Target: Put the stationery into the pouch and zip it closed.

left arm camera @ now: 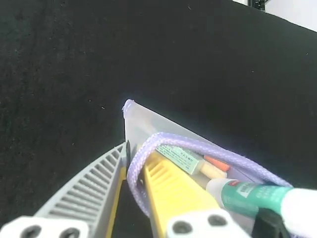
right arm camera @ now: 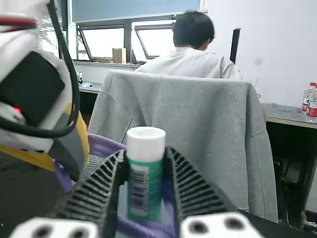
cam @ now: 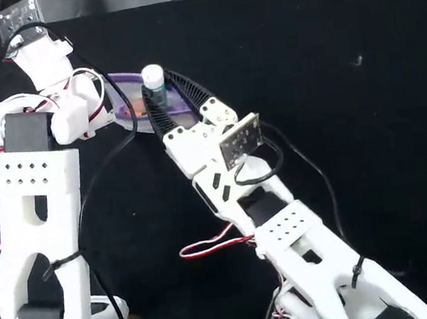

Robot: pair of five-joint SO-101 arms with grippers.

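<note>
With right gripper [cam: 158,88], clamped a green tube [cam: 153,77] cap upward, black ribbed fingers [right arm camera: 101,183] pressed flat against both its sides. Held the tube's lower end at the open mouth of the pouch [cam: 124,108], a translucent case with purple trim held unzipped above the black table [cam: 344,71] between the two arms. Noted a barcode on the tube's label below the white cap; could not make out the other print. With left gripper [left arm camera: 136,163], pinched the pouch's end between a grey and a yellow finger, with the purple cord [left arm camera: 198,146] looped round the yellow one. Spotted inside the pouch a pale green labelled stick [left arm camera: 181,158] and, just beside it, an orange piece [left arm camera: 215,162], lettering too small to read.
</note>
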